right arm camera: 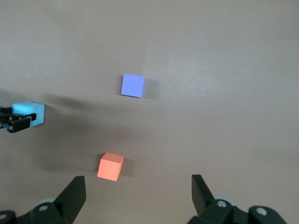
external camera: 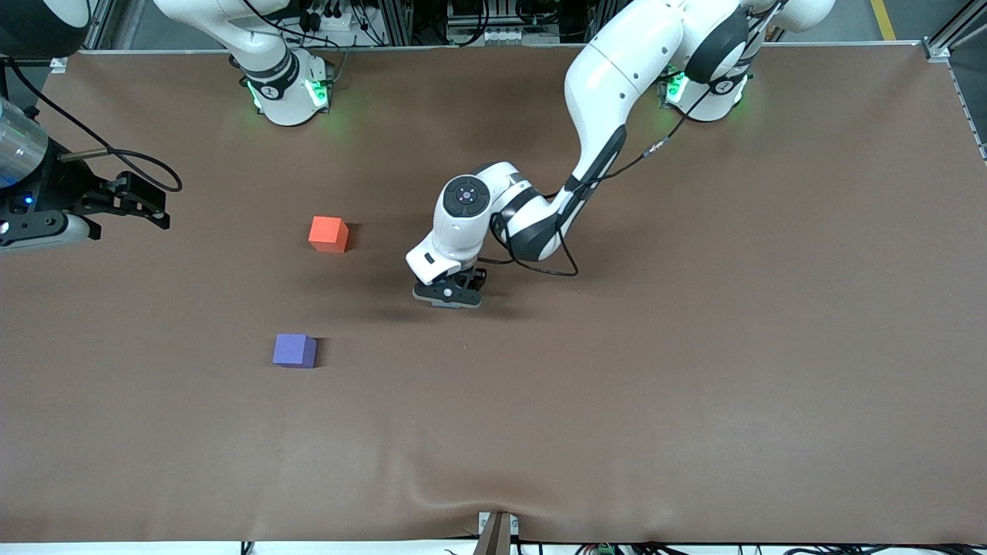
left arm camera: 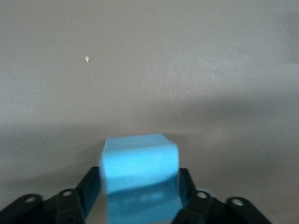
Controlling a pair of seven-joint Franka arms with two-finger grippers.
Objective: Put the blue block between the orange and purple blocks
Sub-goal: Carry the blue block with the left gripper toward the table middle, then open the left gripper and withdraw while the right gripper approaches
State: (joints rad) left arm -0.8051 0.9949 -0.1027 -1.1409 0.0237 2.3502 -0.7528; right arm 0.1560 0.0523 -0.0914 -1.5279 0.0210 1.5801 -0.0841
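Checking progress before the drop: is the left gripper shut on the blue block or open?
Open: the left gripper has a finger on each side of the blue block.

This is a robotics lab. Two white industrial arms are bolted along one edge of a wide desk covered in plain brown matting, their bases glowing with green status lights. Past that edge stand aluminium frame rails and bundles of cables and connectors. A strip of yellow floor marking shows beside the desk's corner.
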